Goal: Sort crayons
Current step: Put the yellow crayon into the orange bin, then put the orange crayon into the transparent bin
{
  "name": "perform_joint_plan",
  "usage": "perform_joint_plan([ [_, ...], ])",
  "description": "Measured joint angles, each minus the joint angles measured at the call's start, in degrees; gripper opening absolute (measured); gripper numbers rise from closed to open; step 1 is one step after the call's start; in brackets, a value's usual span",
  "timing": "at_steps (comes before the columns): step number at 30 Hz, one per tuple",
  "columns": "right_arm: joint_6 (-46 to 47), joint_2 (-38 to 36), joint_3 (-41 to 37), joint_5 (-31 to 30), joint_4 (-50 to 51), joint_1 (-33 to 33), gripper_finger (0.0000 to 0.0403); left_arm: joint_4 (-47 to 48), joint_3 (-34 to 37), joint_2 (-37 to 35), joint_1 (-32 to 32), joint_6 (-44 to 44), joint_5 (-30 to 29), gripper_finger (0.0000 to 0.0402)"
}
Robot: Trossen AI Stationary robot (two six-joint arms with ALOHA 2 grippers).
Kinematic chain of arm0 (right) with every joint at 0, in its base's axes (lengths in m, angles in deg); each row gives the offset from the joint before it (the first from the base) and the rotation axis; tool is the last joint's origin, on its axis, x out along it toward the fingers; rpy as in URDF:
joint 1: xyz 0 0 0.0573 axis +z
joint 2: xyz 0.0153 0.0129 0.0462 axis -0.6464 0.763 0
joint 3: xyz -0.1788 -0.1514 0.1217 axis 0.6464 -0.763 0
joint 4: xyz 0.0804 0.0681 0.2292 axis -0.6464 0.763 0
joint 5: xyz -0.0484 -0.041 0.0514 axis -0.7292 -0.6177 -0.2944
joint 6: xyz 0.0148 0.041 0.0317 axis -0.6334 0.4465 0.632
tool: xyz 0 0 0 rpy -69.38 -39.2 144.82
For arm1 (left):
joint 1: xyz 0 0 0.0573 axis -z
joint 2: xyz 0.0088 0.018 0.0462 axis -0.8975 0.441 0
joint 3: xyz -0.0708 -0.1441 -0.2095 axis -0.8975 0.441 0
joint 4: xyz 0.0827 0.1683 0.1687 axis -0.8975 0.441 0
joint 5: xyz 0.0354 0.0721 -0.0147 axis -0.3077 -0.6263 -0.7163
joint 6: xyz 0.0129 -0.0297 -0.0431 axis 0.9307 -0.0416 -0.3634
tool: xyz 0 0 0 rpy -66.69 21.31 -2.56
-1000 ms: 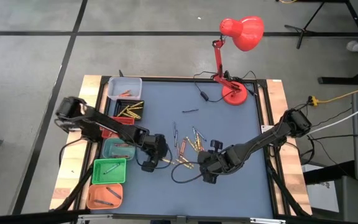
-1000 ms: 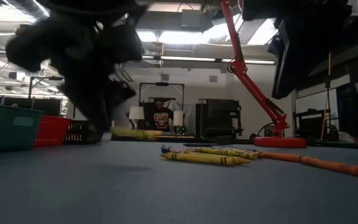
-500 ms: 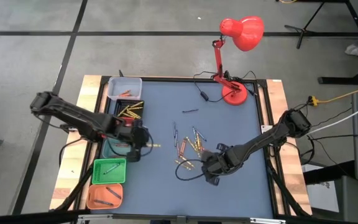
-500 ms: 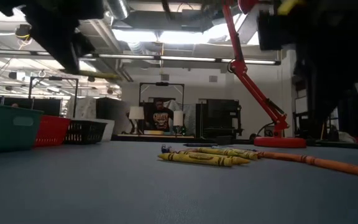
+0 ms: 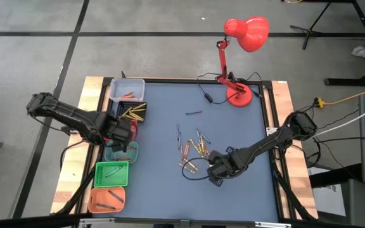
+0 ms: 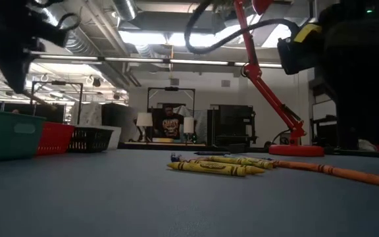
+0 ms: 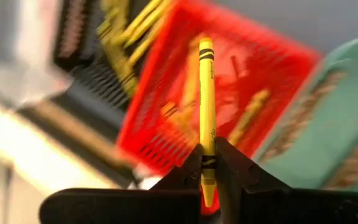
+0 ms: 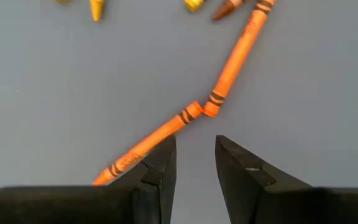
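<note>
Row of small bins along the left edge of the blue tabletop [image 5: 233, 136]. Farthest: grey bin [image 5: 127, 88] holding a few reddish crayons. Next: black bin [image 5: 132, 113] with a bundle of yellow crayons. Then red bin [image 7: 229, 93], largely covered from above by the left arm, several crayons inside seen from the wrist. Then teal bin [image 5: 120, 154], contents not discernible. Green bin [image 5: 111, 174] with one or two dark sticks. Nearest: orange bin [image 5: 106, 199] with two dark sticks.

Left hand [image 5: 123, 132] over the red and teal bins, fingers closed on one yellow crayon [image 7: 207, 118], held by its lower end, flat end pointing away toward the red bin.

Loose crayons [image 5: 192, 149] scattered mid-tabletop, yellow and orange mostly, lying flat. Right hand [image 5: 215, 172] low over the tabletop just beside that scatter, fingers apart, nothing held; two orange crayons [image 8: 229, 68] lying end to end just ahead of its fingertips.

Red desk lamp [image 5: 239, 38] standing at the far right corner, black cable [image 5: 203, 96] trailing beside its base, well apart from the crayons.
</note>
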Motion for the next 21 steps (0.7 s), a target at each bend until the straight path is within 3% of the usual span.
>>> perform_joint_plan([
  [5,0.02,0.0,0.0,0.02,-2.96,0.0,0.011,6.15,0.0,0.0,-0.02,-7.39,-1.32,0.0008],
  [12,6.05,0.0,0.0,2.08,-5.35,0.0,0.011,6.0,0.0,0.02,-0.02,-7.54,-1.38,0.0012],
  [21,11.85,0.0,0.0,2.51,-4.9,0.0,0.011,4.97,0.0,0.02,-0.01,-7.68,-1.42,0.007],
])
